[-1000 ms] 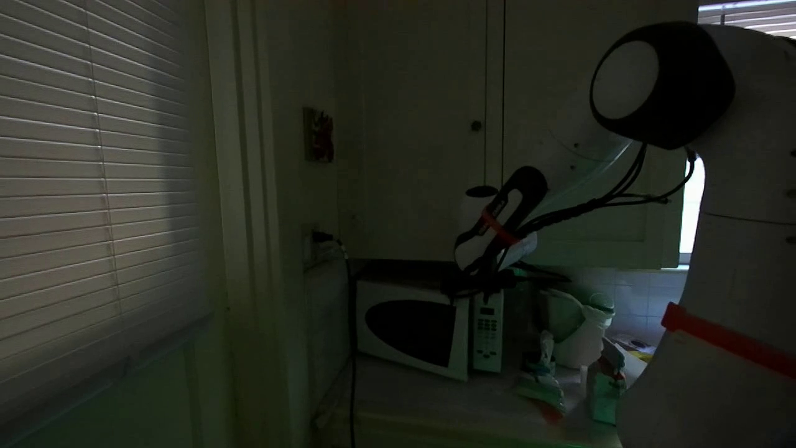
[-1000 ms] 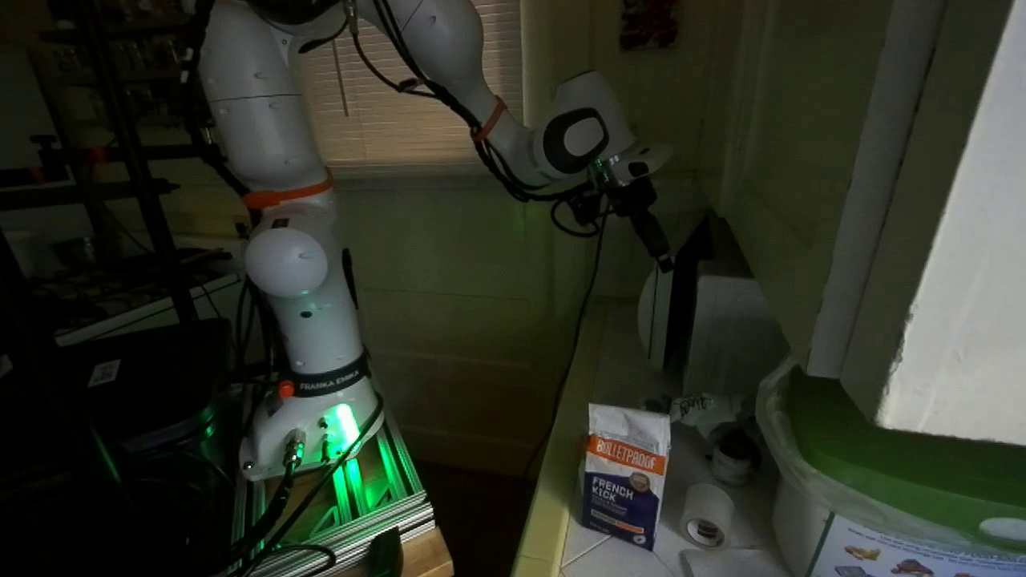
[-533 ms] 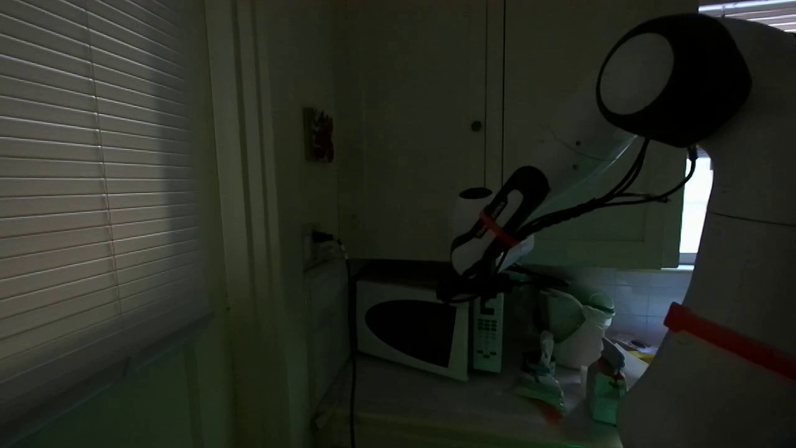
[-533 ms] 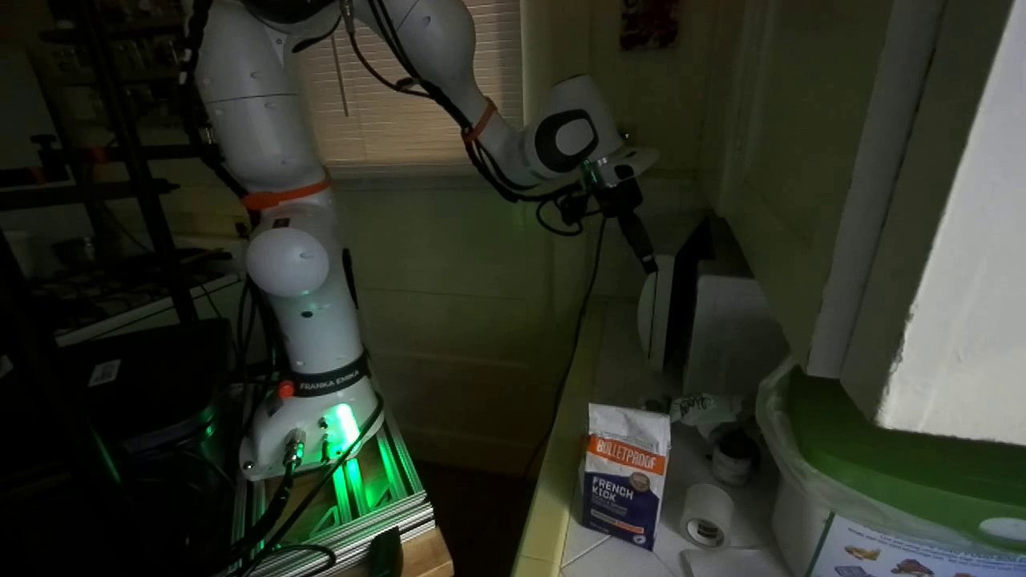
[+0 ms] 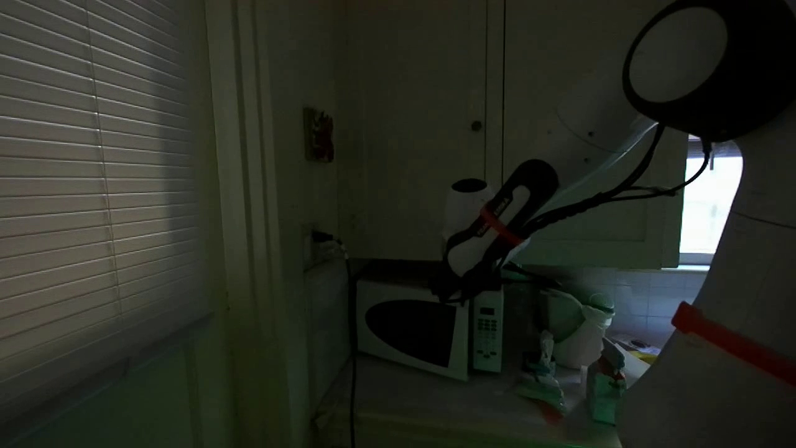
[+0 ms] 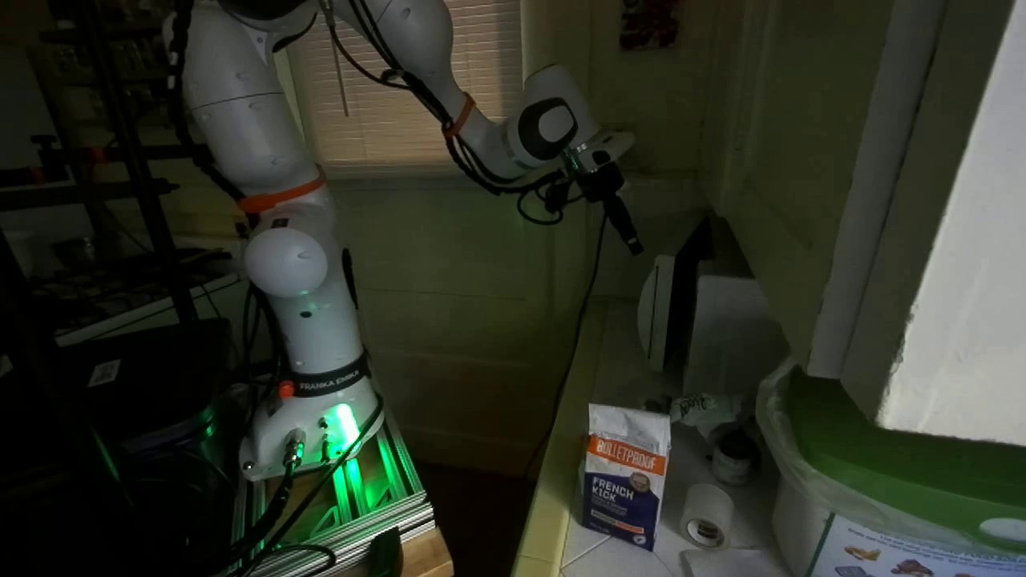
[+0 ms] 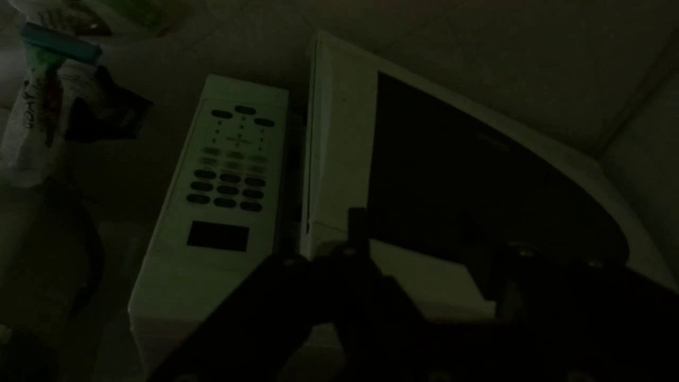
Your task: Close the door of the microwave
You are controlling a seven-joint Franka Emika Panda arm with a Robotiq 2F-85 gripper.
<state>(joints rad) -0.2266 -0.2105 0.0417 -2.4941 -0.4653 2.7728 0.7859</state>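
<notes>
The black two-fingered claw (image 6: 635, 247) is drawing up and back, holding nothing, too dark to tell whether open; the white-framed, dark-windowed door (image 5: 410, 331) is standing ajar on the boxy white microwave (image 6: 729, 336), its upright free edge (image 6: 661, 314) lying just beyond and below the claw

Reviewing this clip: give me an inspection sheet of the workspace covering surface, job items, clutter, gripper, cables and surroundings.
Surface: pale tiled counter with a yellow edge.
Microwave: stands on the counter.
Door: ajar, a gap showing beside the control panel.
Clutter: upright coffee bag, white roll, small jar, green-topped bin.
Gripper: near the door's top edge but apart from it; too dark to tell whether open.
Cables: black cables along the arm; a cord drops from a wall plug past the counter edge.
Surroundings: dim light; cabinets above the microwave, blinds lowered.
</notes>
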